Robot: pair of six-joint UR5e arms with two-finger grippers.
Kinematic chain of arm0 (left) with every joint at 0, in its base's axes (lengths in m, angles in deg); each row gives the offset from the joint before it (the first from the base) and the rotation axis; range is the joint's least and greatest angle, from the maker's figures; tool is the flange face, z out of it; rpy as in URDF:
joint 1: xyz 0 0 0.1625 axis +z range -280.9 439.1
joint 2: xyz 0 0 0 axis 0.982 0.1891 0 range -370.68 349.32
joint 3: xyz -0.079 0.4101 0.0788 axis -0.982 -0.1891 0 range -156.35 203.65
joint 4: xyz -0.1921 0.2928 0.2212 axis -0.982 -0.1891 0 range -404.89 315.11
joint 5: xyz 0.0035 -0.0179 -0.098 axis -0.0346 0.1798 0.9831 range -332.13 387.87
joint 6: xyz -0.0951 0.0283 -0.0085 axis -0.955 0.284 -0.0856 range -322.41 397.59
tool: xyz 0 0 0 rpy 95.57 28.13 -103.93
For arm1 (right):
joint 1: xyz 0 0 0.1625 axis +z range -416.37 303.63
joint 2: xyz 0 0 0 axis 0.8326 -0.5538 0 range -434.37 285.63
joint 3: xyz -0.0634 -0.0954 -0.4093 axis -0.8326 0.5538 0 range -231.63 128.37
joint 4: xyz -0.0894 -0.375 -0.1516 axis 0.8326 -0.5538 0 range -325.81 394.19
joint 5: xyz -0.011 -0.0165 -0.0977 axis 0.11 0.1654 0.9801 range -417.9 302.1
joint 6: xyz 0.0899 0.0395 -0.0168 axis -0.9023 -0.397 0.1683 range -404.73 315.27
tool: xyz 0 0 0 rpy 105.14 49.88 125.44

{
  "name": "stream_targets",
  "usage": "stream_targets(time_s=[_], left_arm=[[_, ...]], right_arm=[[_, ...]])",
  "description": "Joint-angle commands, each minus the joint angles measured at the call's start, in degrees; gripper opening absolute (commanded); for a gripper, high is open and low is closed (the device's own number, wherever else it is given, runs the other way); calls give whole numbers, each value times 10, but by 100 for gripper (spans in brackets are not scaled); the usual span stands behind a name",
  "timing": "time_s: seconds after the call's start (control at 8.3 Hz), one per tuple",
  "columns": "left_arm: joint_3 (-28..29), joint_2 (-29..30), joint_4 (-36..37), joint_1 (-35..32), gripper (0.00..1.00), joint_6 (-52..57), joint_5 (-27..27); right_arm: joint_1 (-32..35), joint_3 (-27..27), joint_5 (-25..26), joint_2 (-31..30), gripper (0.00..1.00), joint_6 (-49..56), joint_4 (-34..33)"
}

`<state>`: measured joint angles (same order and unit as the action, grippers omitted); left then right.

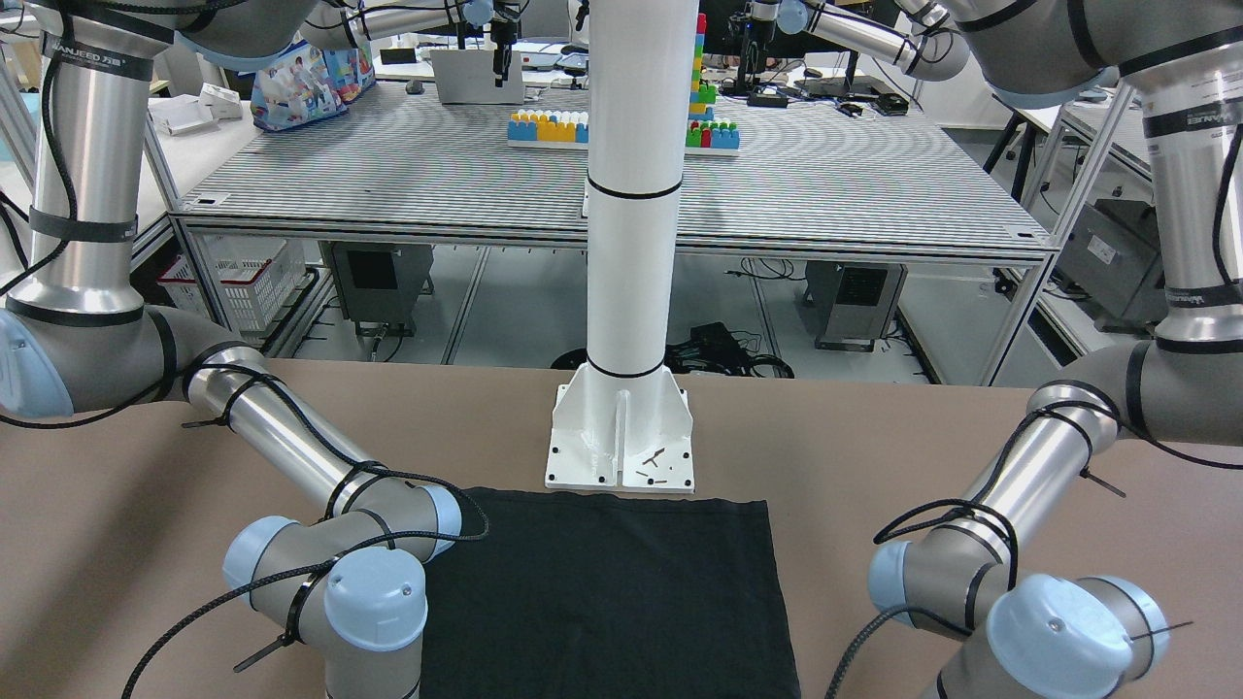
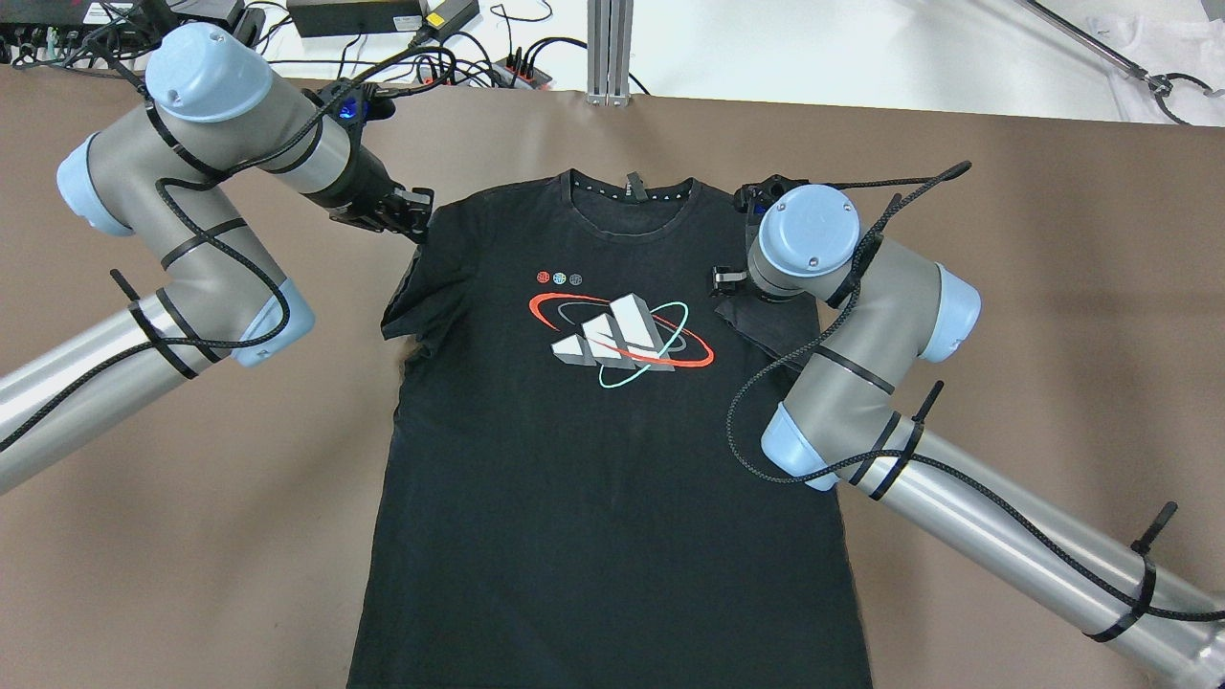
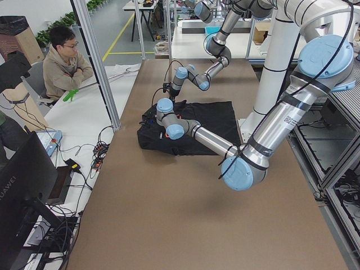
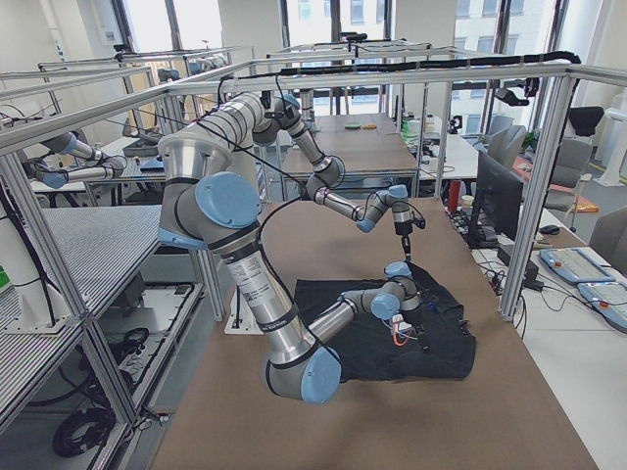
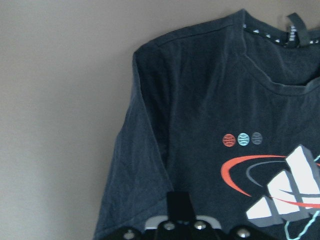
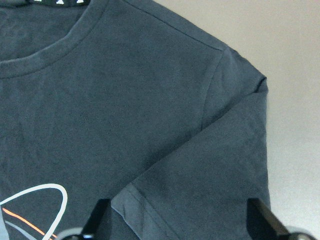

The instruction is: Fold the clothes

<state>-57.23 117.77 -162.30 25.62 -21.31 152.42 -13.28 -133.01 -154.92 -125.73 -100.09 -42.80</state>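
The clothes are one black T-shirt (image 2: 593, 478) with a red, white and teal chest print. It lies flat and face up on the brown table (image 2: 1053, 287), collar at the far side. My left gripper (image 2: 410, 212) hovers at the shirt's left shoulder. In the left wrist view its fingers (image 5: 180, 205) meet in the middle over the sleeve, shut with nothing seen in them. My right gripper (image 6: 180, 215) is over the right sleeve (image 6: 215, 185), jaws wide apart and empty. In the overhead view it is mostly hidden under its wrist (image 2: 732, 287).
A white pillar base plate (image 1: 621, 437) stands just beyond the shirt's hem (image 1: 602, 592). Cables and power bricks (image 2: 383, 19) and an aluminium post (image 2: 611, 48) line the far edge. A seated person (image 3: 64, 62) is beside the table. Bare table lies on both sides of the shirt.
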Motion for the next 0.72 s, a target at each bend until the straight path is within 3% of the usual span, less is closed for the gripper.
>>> stream_targets(time_s=[0.0,0.24,0.6], left_arm=[[17,83,55,42,0,-67,-50],[73,111,50,54,0,-73,-58],[83,119,48,70,0,-75,-92]], right_arm=[[1,1,2,-7,95,3,2],[-1,-2,2,-7,95,-4,2],[-2,1,2,-7,95,-4,2]])
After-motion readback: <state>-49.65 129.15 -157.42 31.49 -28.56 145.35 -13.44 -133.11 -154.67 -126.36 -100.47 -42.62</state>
